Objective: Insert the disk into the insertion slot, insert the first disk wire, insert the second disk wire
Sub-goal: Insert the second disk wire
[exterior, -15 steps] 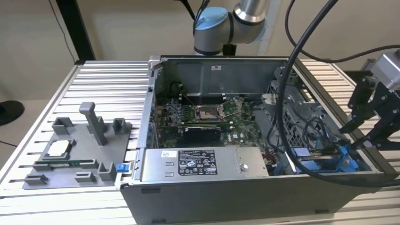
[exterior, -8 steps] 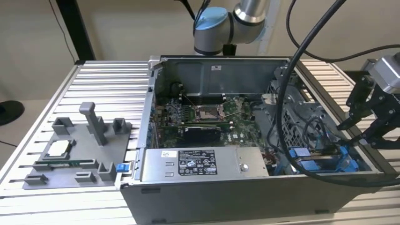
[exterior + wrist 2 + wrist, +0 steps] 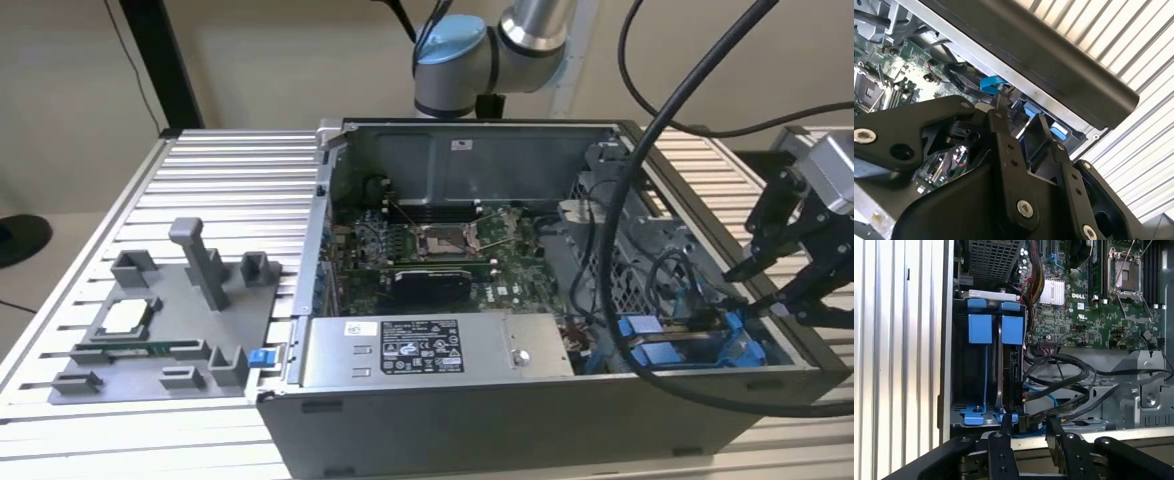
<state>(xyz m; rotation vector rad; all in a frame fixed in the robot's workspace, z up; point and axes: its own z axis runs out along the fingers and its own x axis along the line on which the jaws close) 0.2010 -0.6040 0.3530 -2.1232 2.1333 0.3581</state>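
Ribbed aluminium table (image 3: pixel 214 160) carries the open computer case (image 3: pixel 534 410), and my gripper (image 3: pixel 1030 422), fingers (image 3: pixel 1003 447) spread, hovers at its rim with the disk (image 3: pixel 1012 332) standing on edge in the slot (image 3: pixel 966 380) just ahead, long axis running away from me.

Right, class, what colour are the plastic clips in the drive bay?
The clips are bright blue, clearest in the first wrist view.

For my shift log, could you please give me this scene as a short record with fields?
case: open, on a slatted table
slot: blue clips, at the exterior view's right of the case
gripper: at the case rim, near the slot
fingers: apart
wires: black loops beside the slot
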